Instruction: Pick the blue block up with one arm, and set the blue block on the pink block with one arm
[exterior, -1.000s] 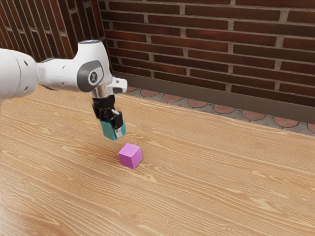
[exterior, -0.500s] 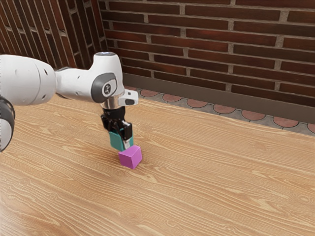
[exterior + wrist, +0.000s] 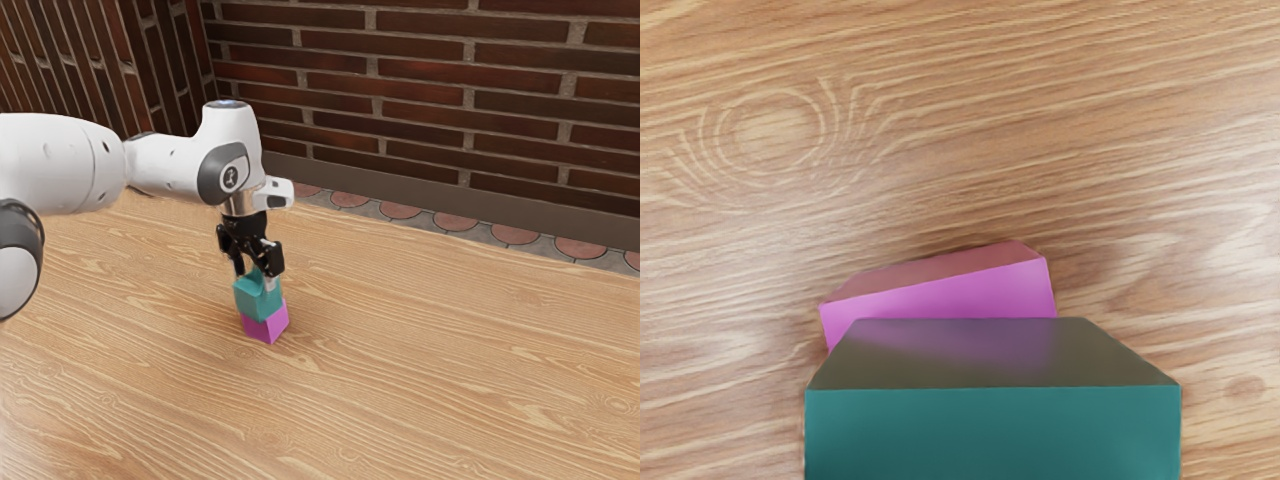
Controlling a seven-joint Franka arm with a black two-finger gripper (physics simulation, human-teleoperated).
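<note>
On the pink block (image 3: pixel 267 323), the blue block (image 3: pixel 256 298) has just touched down, my gripper (image 3: pixel 258 276) now open and rising off above it; the stack is made.

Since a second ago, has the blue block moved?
Yes. The blue block has come down and toward the exterior view's right, onto the pink block.

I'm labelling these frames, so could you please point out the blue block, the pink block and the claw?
blue block (image 3: pixel 256 299): exterior view, on its near side face.
pink block (image 3: pixel 267 325): exterior view, on its visible side below the blue block.
claw (image 3: pixel 257 277): exterior view, midway between its fingertips.
</note>
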